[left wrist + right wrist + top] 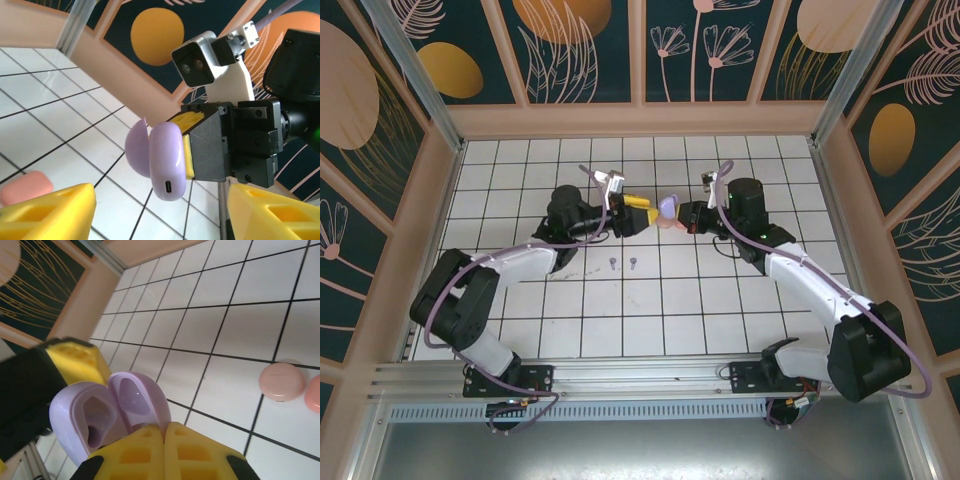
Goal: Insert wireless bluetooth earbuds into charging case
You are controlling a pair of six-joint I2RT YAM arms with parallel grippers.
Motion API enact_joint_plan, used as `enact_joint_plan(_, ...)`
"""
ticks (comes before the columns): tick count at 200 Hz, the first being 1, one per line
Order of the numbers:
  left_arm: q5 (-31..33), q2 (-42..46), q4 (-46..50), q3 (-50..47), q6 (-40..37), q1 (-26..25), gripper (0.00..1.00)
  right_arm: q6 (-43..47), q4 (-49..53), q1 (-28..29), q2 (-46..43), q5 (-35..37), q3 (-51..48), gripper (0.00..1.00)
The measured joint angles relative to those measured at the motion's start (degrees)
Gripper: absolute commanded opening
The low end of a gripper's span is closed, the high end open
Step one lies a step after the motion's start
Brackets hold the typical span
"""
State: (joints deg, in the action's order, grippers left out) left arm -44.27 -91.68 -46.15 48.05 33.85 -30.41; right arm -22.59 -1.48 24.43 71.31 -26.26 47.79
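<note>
**Tiled tabletop** (520, 170), with both arms meeting above its centre. The right gripper (164, 437) has its jaws pressed shut on the lilac charging case (167, 155). It holds the case clear of the tiles with the lid swung open, evidently so the cavities are exposed for loading. The left gripper (636, 213) faces it just beside the case, jaws spread wide and empty, seemingly free to fetch. A pink case (25, 187) lies on the tiles below. Two lilac earbuds (612, 264) rest side by side on the tabletop nearer the bases, not yet inserted.
</note>
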Motion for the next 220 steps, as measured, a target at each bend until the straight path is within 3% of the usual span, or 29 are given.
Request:
enact_joint_plan(69,-2.7,-0.4,43.5,24.0,-28.4,1.2,0.72,13.8,12.0,3.0,1.4,9.4,5.0,0.00)
enact_joint_plan(101,-3.9,-4.1,60.8,32.9,-39.0,1.2,0.52,18.6,15.5,6.2,4.3,13.0,6.6,0.00)
enact_joint_plan(115,-4.7,-5.5,66.6,34.4,-42.6,1.2,0.50,19.8,16.5,6.4,4.5,13.2,6.6,0.00)
enact_joint_plan(157,-7.1,-8.2,76.6,34.9,-48.4,1.2,0.50,21.8,17.7,7.0,4.5,12.6,6.8,0.00)
enact_joint_plan(220,-12.6,-9.7,79.9,34.9,-50.8,1.2,0.50,22.3,18.4,8.6,4.5,10.9,8.5,0.00)
